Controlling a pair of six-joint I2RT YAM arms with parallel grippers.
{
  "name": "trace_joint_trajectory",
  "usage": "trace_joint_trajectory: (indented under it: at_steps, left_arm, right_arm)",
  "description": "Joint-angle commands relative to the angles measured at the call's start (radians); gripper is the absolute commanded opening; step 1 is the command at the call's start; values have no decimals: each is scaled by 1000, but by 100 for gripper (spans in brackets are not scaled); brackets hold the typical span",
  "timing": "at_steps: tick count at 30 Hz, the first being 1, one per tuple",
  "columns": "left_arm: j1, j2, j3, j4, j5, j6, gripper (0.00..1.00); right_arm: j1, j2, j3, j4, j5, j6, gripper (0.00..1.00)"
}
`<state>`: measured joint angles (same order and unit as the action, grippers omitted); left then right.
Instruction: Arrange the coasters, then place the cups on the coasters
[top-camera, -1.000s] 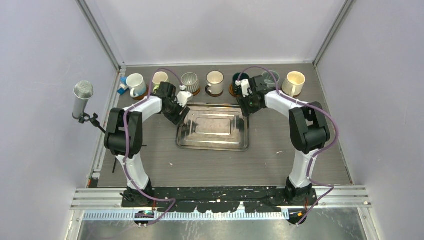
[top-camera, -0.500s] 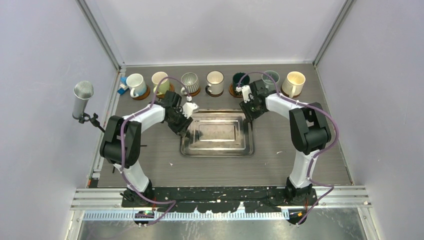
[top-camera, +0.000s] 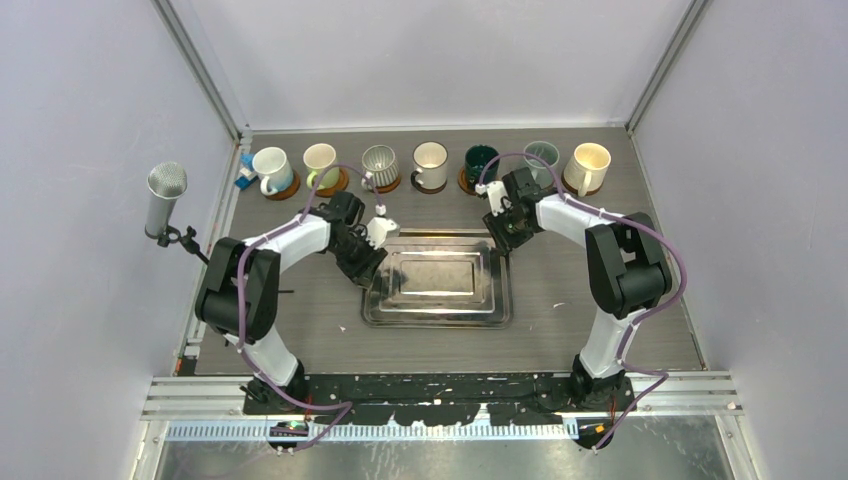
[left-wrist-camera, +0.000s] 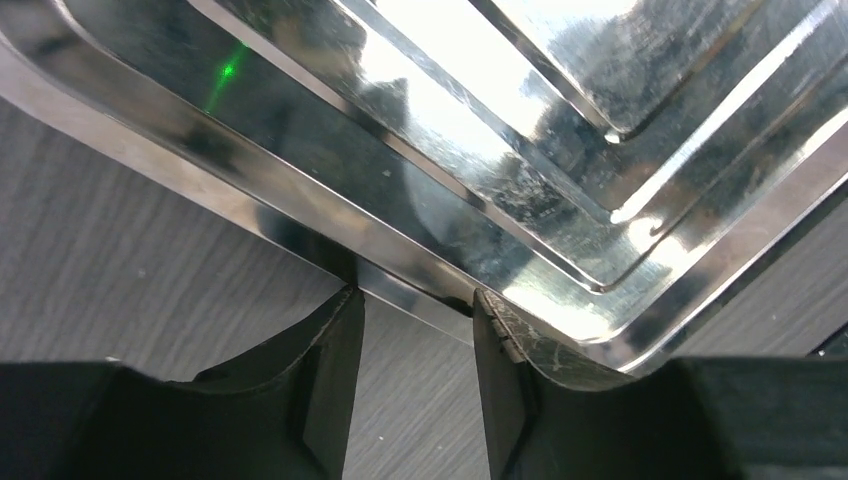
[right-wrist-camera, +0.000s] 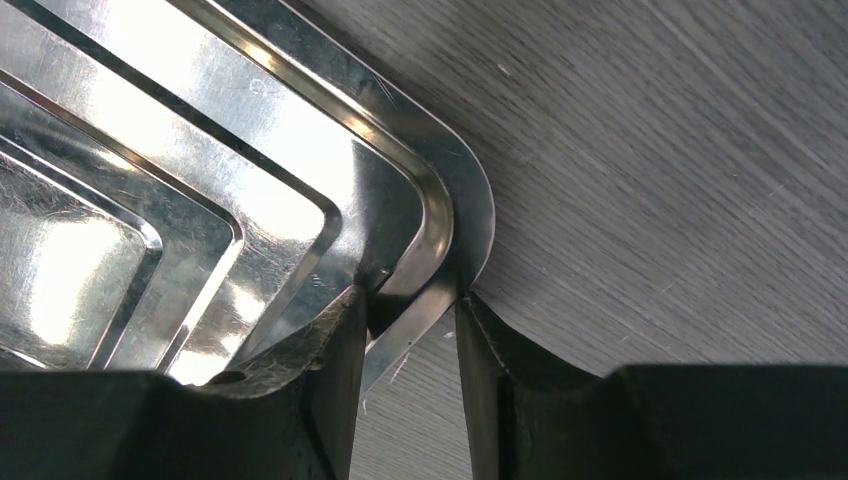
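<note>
**A:** What is different from one second ago?

**B:** The steel tray (top-camera: 440, 322) has moved. Before, it lay close under the row of cups. Now it is nearer to the arm bases and a little more to the right, and a strip of bare bench (top-camera: 560, 300) shows between it and the row.

**A:** What moves it?

**B:** Both arms together. The left jaws were wider a second ago. Now they are partly closed over the rim, on the tray's left side. The rim passes between them and both tips touch it. The right jaws have closed further, and they pinch the rim at the far-right corner in the same way. So each one holds the tray and nothing else.

**A:** And where are the cups?

**B:** The cups (top-camera: 430, 160) are seven, and they stand in one line along the far side of the bench, where they stood before. Under the left five I see brown coasters (top-camera: 288, 187). Under the two at the right end I cannot tell, because the cups and the right arm hide the place.

**A:** What does this mean for the task?

**B:** I judge the placing is done, or nearly done. Pulling the tray away looks like clearing up. The hold is only on a thin rim, so I think it may slip if the two arms do not pull evenly.
</note>
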<state>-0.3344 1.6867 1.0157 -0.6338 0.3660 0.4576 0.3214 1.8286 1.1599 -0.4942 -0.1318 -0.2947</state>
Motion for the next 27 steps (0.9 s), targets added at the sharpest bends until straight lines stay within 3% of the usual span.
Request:
trace_joint_trajectory:
  at_steps: [1, 6, 11, 21, 27]
  left_arm:
    - [-8, -55, -16, -56, 62, 28, 47]
    - [-7, -70, -9, -85, 87, 76, 57]
    - [-2, -84, 12, -112, 83, 77, 67]
    - [6, -148, 150, -42, 17, 14, 99]
    - [36, -72, 348, 8, -51, -167, 100]
  right_arm:
    - [3, -21, 32, 5, -6, -20, 43]
    - [3, -13, 50, -10, -23, -32, 44]
    - [2, -63, 46, -18, -15, -20, 54]
    - [-32, -111, 233, -73, -24, 75, 70]
    - [-65, -117, 330, -24, -32, 150, 73]
